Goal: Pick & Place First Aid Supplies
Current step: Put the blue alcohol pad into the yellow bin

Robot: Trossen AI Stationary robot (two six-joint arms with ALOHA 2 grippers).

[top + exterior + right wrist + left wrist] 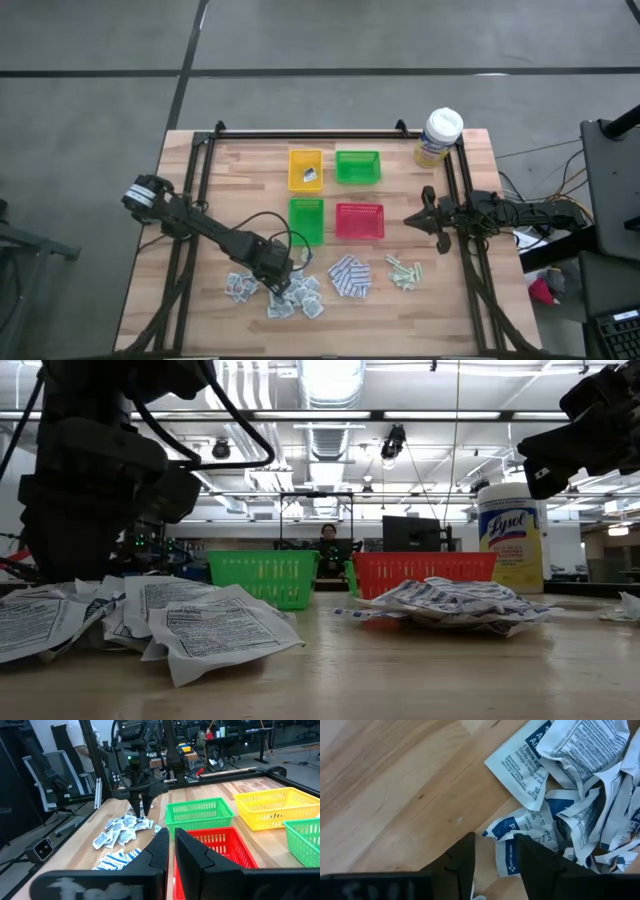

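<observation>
White-grey sachets are lying heaped near the tabletop's front edge, toward its left corner. The left gripper is standing over this heap, fingers parted around one sachet's edge. The right gripper is waiting shut, empty, near the right edge

A light wooden table with plank joints fills the centre of the high view. At its middle stand four small baskets: a yellow basket beside a green basket, and below them another green basket beside a red basket. A yellow Lysol canister stands upper right. Along the lower edge lie white-grey sachets, blue-and-white pads and pale green strips.
</observation>
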